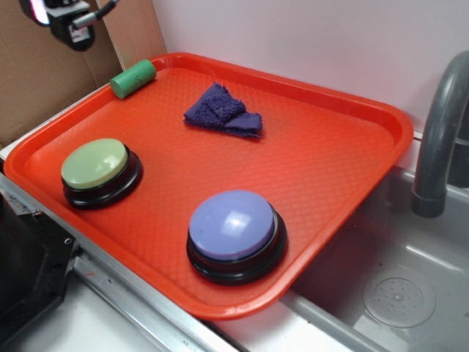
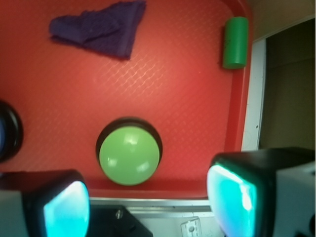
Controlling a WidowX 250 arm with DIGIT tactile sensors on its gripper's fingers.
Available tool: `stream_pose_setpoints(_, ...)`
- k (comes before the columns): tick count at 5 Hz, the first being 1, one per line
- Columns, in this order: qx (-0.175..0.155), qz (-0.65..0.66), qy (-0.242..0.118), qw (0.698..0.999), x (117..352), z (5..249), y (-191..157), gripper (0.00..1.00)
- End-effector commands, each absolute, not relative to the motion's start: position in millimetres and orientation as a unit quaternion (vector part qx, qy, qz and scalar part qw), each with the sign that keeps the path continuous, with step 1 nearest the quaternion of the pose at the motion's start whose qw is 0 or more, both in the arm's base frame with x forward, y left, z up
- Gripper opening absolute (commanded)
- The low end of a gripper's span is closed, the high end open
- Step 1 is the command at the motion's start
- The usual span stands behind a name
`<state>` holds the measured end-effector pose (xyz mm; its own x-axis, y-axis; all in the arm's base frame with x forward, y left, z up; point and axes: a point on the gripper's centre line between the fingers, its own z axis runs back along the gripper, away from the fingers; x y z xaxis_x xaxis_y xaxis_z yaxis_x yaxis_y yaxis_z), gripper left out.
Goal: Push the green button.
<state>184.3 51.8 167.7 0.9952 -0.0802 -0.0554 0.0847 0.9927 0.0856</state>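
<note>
Green button (image 2: pixel 129 155) sits untouched near the red tray's (image 1: pixel 344 183) left front edge | gripper (image 2: pixel 148 202) hangs high above it, pads spread, holding nothing, likely lining up a press | blue-purple button (image 1: pixel 234 226), green cylinder (image 1: pixel 133 78), purple cloth (image 1: pixel 223 111) lie well apart.

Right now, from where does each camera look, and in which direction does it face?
Exterior: placed beside the tray, raised, looking down obliquely across it toward the wall; only part of the arm shows, top left, jaws unclear.
Wrist: mounted on the gripper, looking straight down; both fingers frame the bottom, jaws apart.
Both show the green button, the green cylinder, the purple cloth and the blue-purple button.
</note>
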Motion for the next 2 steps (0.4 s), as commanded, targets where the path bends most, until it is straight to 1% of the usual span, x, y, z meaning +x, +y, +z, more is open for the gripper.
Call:
stream_pose_setpoints(1, 0.058, -0.054, 0.004, 0.997, 213.0, 171.5, 46.4, 1.00)
stream_pose_setpoints(2, 0.078, -0.048, 0.003, 0.996, 217.0, 168.4, 45.0, 1.00)
